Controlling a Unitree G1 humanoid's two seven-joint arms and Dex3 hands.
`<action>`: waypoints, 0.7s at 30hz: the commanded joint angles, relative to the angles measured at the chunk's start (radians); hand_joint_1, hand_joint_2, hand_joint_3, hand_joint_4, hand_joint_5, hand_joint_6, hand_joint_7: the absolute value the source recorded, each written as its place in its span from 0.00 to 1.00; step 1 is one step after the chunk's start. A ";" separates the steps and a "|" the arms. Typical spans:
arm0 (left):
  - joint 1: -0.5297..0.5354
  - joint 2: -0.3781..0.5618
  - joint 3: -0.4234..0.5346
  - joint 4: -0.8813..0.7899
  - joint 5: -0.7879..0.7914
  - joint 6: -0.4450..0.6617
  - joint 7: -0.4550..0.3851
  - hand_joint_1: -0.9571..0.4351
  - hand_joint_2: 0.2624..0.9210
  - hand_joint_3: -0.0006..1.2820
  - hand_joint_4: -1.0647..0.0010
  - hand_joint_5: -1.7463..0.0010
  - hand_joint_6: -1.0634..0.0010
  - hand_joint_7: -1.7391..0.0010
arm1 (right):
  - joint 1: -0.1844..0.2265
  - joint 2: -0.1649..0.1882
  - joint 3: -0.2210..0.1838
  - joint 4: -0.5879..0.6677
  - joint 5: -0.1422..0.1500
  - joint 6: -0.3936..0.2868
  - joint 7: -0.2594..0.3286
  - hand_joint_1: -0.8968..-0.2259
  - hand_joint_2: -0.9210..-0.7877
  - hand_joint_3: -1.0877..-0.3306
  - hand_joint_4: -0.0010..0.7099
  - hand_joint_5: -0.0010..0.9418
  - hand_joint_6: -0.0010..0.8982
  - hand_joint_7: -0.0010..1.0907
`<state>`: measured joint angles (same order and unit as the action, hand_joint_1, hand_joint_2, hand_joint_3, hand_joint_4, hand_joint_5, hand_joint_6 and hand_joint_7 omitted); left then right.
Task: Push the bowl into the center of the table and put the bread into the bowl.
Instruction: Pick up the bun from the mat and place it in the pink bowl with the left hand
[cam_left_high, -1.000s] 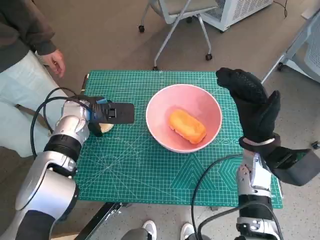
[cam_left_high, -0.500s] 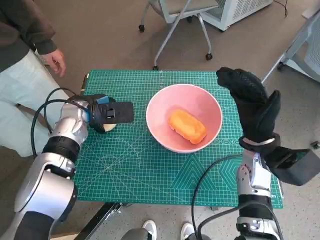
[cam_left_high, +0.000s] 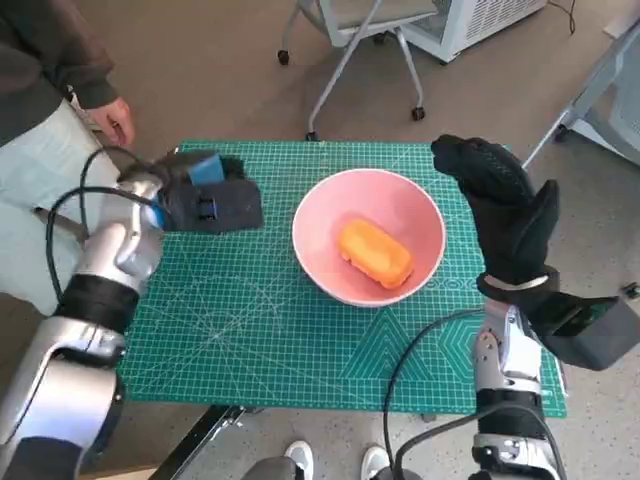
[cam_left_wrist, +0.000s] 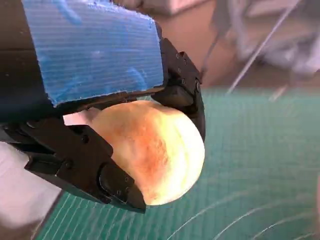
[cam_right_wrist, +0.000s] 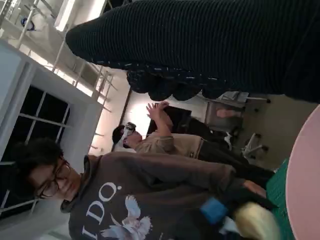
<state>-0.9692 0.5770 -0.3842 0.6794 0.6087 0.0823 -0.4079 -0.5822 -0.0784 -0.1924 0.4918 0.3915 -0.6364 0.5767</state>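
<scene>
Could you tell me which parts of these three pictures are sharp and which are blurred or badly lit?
Head view: evenly lit and sharp across the green mat and pink bowl, with wide-angle bending at the edges. Left wrist view: the bread roll in the left hand is fairly sharp, the background soft and washed out. Right wrist view: turned on its side, the right hand dark, ceiling lights bright, the near roll blurred.

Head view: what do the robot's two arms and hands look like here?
Both forearms are pale silver with black ribbed bands and looping black cables. The left hand is black and boxy, with blue tape over its back. The right hand wears a black knitted glove.
</scene>
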 joint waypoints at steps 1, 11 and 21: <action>0.091 0.032 0.103 -0.357 -0.072 0.053 -0.058 0.69 0.98 0.02 0.25 0.39 0.36 0.37 | 0.009 0.008 0.007 0.022 0.006 0.018 0.009 0.36 0.00 0.54 0.27 0.00 0.07 0.47; 0.084 0.003 0.118 -0.544 -0.081 0.080 -0.116 0.69 0.98 0.01 0.24 0.40 0.36 0.36 | 0.009 0.018 0.020 0.031 -0.009 0.010 0.004 0.34 0.00 0.54 0.27 0.00 0.08 0.48; 0.018 -0.080 0.050 -0.594 -0.039 0.113 -0.158 0.69 0.99 0.01 0.26 0.42 0.38 0.33 | 0.024 0.008 0.025 0.000 -0.002 0.028 0.000 0.32 0.00 0.55 0.27 0.00 0.10 0.49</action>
<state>-0.9301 0.5282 -0.3061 0.0881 0.5551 0.1964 -0.5582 -0.5856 -0.0677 -0.1694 0.5001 0.3898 -0.6271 0.5771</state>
